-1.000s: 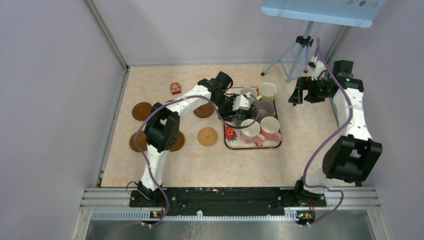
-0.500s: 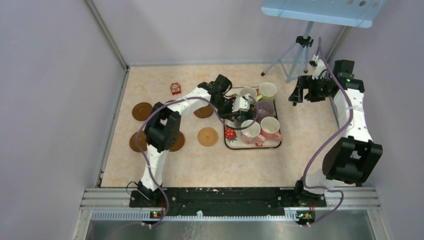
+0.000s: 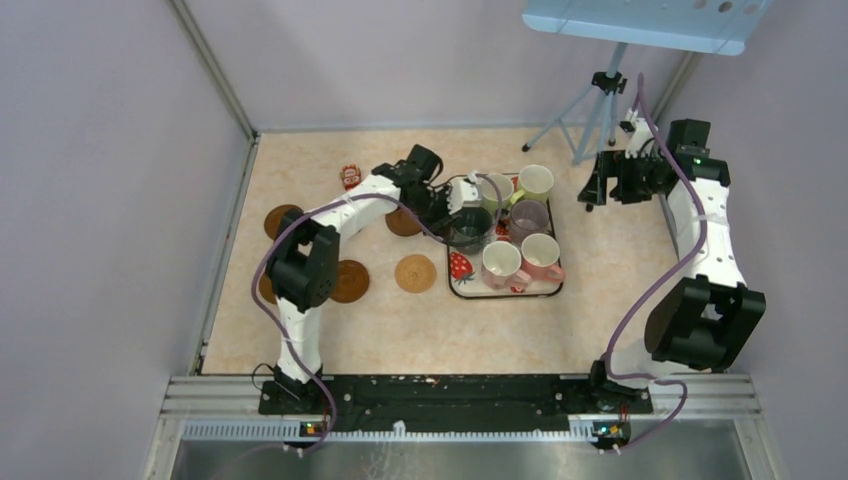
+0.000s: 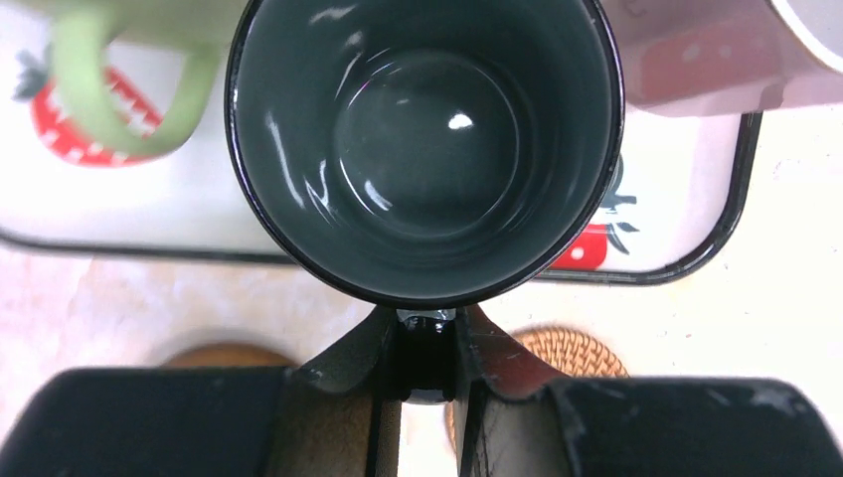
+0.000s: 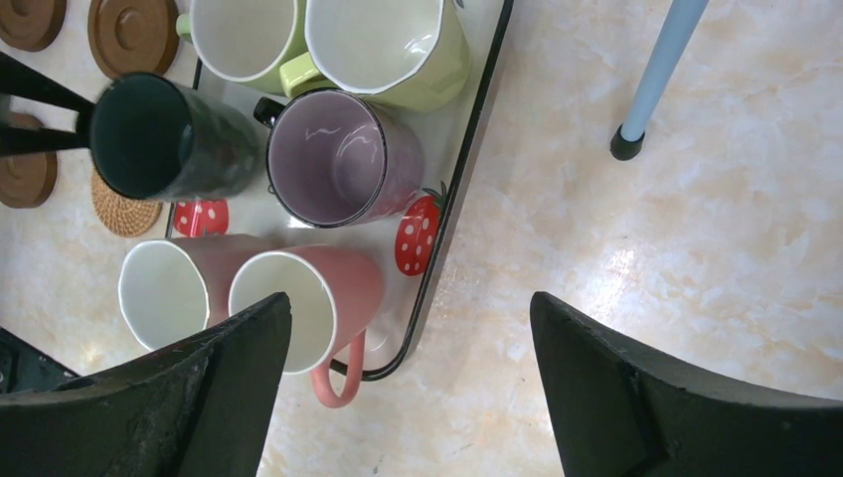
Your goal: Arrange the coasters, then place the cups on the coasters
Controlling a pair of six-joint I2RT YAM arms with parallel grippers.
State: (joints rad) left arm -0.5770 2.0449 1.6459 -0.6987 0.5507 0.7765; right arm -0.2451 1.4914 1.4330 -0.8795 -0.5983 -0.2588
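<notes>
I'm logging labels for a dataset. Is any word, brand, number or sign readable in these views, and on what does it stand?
No text can be read in any view.
Small red packet: carries print, too small to read.
Tray: strawberry pictures only, no words.
Dark green cup and the other cups: no lettering shows.

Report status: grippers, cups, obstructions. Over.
Left gripper shut on green mug at tray edge. Right gripper open, clear of tray. Five other mugs crowded beside it; coasters bare.
</notes>
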